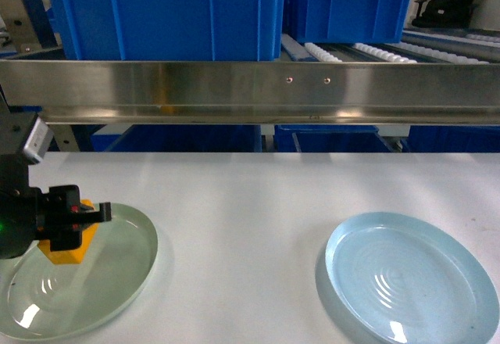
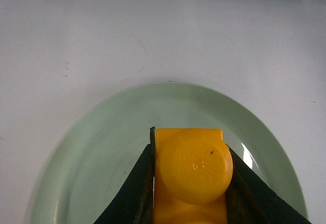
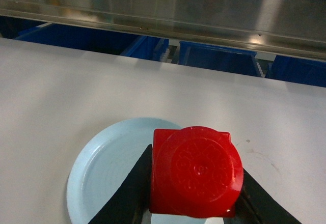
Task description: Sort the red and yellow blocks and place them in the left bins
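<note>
Left pincer (image 2: 191, 193) grips the yellow brick (image 2: 191, 175) lower left; right pincer (image 3: 193, 193) grips the red cube (image 3: 196, 170); blue bins (image 1: 168, 12) lie upper left, beyond.

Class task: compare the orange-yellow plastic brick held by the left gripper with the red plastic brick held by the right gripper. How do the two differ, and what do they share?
Colour: the orange-yellow plastic brick is orange-yellow; the red plastic brick is red. Shape: the yellow one runs longer, with a second stud starting below the first; the red one is a one-stud cube. Place: the yellow one hangs over the pale green translucent plate, the red one over the pale blue plate. Both are glossy, round-studded and clamped between dark jaws.
</note>
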`<state>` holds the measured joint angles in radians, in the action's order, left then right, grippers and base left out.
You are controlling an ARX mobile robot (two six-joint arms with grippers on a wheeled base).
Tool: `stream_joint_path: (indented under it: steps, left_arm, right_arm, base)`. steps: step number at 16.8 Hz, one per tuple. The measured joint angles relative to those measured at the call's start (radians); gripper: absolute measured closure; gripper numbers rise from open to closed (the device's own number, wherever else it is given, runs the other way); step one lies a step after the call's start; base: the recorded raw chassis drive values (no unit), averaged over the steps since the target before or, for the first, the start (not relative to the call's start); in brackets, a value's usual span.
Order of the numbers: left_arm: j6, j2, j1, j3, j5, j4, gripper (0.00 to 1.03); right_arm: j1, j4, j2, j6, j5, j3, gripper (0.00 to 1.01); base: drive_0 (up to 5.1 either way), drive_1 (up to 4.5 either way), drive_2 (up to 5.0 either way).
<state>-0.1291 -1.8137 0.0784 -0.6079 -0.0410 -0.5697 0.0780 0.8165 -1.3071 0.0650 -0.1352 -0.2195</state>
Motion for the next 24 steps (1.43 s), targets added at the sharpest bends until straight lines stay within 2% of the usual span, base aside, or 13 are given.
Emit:
stream_joint_path:
  steps: [2, 6, 13, 18, 24]
  left_arm:
    - [-0.006, 0.088, -0.002, 0.020, 0.019, 0.061, 0.76]
    - [0.001, 0.266, 0.005, 0.044, 0.033, 0.082, 0.76]
    - [0.087, 0.409, 0.002, 0.084, 0.021, -0.063, 0.76]
    - [0.130, 0.495, 0.013, 0.031, 0.039, -0.154, 0.76]
    - [0.137, 0.491, 0.021, 0.031, 0.042, -0.143, 0.76]
  right_arm:
    - [0.000, 0.000, 0.000, 0.000, 0.000, 0.000, 0.73]
    - [0.000, 0.000, 0.000, 0.000, 0.000, 0.000, 0.73]
    - [0.000, 0.001, 0.000, 0.000, 0.000, 0.000, 0.73]
    - [0.000, 0.000, 0.000, 0.000, 0.000, 0.000, 0.73]
    - [0.000, 0.000, 0.000, 0.000, 0.000, 0.000, 0.73]
  base:
    - [0.0, 0.00, 0.0]
    - [0.0, 0.00, 0.0]
    - [0.0, 0.00, 0.0]
    - [0.0, 0.00, 0.0]
    - [0.0, 0.00, 0.0]
